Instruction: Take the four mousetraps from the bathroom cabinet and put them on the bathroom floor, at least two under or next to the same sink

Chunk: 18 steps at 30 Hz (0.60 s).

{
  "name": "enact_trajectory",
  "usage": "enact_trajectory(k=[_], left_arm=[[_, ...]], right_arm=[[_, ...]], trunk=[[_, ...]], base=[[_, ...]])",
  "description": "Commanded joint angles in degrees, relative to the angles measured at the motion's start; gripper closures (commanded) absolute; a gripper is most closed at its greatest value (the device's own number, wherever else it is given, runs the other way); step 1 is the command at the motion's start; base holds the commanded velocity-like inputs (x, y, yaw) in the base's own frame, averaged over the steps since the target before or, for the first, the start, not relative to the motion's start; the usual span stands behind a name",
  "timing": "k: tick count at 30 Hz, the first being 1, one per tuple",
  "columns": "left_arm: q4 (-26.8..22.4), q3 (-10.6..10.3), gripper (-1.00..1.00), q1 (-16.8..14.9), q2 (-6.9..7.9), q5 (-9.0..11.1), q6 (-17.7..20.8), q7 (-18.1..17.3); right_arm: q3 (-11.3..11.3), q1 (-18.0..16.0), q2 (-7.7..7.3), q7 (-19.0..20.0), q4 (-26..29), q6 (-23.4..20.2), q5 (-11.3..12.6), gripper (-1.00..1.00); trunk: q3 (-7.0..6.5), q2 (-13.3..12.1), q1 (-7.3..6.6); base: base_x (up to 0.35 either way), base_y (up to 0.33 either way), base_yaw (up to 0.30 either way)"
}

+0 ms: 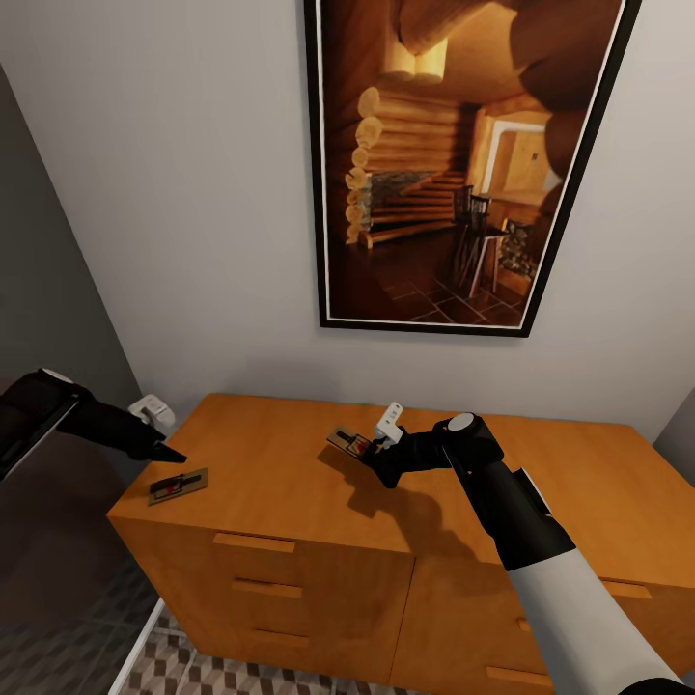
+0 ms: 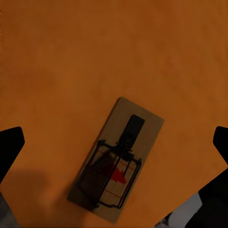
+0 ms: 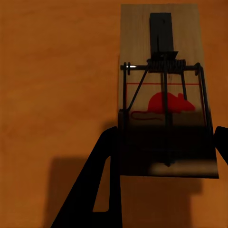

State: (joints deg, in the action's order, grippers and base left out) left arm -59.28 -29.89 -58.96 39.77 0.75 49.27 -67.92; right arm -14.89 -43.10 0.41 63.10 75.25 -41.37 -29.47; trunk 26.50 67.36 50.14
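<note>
Cabinet: the orange-brown chest of drawers (image 1: 386, 502) stands against the pale wall, its flat top serving as the counter, with bar handles on the drawer fronts below.
Right claw: the right claw (image 1: 372, 452) is out over the middle of the cabinet top, closed on a mousetrap.
Held mousetrap: the held mousetrap (image 1: 349, 444) sits between the right claw's jaws at one end, tilted and lifted off the wood, casting a shadow beneath it. In the right wrist view it (image 3: 166, 90) runs straight out from the claw, red mouse mark and wire spring facing up, with one dark finger (image 3: 102, 185) along its side.
Left claw: the left claw (image 1: 164, 450) hovers above the near left corner of the cabinet top, jaws spread wide and holding nothing. In the left wrist view its two dark fingertips (image 2: 10, 147) show far apart at either edge.
Second mousetrap: the second mousetrap (image 1: 178, 486) lies flat on the cabinet top just below and nearer than the left claw, apart from it. In the left wrist view it (image 2: 116, 159) lies at a slant between the open jaws, touching neither.
Wall: a large framed picture (image 1: 463, 154) of a log-cabin room hangs above the cabinet.
Small white object: something white (image 1: 152, 412) shows in front of the cabinet's left end; it is part of the left arm's wrist.
Bathroom floor: cube-patterned tiles (image 1: 183, 671) show at the foot of the cabinet, on the near left.
</note>
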Motion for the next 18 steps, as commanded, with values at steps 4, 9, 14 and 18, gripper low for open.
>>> enact_trajectory(k=[4, 9, 14, 18], left_arm=[[0.6, -0.2, -1.00, -0.1, -0.06, 0.1, 0.5, -0.1], [1.2, -0.2, -1.00, -0.1, -0.29, 0.0, 0.5, -0.1], [1.2, -0.2, -1.00, -0.1, -0.44, 0.0, 0.5, -0.1], [1.3, -0.2, -1.00, -0.1, -0.50, 0.0, 0.5, -0.1]], right_arm=[[0.0, -0.1, 0.07, 0.5, 0.1, -0.5, -0.3, 1.00], [0.0, -0.1, 0.11, 0.5, 0.1, -0.5, -0.3, 1.00], [0.0, -0.1, 0.11, 0.5, 0.1, -0.5, -0.1, 1.00], [0.0, -0.1, 0.11, 0.4, 0.1, -0.6, 0.0, 1.00]], trunk=[[0.07, 0.0, 0.00], [0.07, 0.0, 0.00], [0.07, 0.0, 0.00], [0.07, 0.0, 0.00]], base=[[0.000, 0.000, 0.000], [0.000, 0.000, 0.000], [0.000, 0.000, 0.000], [0.000, 0.000, 0.000]])
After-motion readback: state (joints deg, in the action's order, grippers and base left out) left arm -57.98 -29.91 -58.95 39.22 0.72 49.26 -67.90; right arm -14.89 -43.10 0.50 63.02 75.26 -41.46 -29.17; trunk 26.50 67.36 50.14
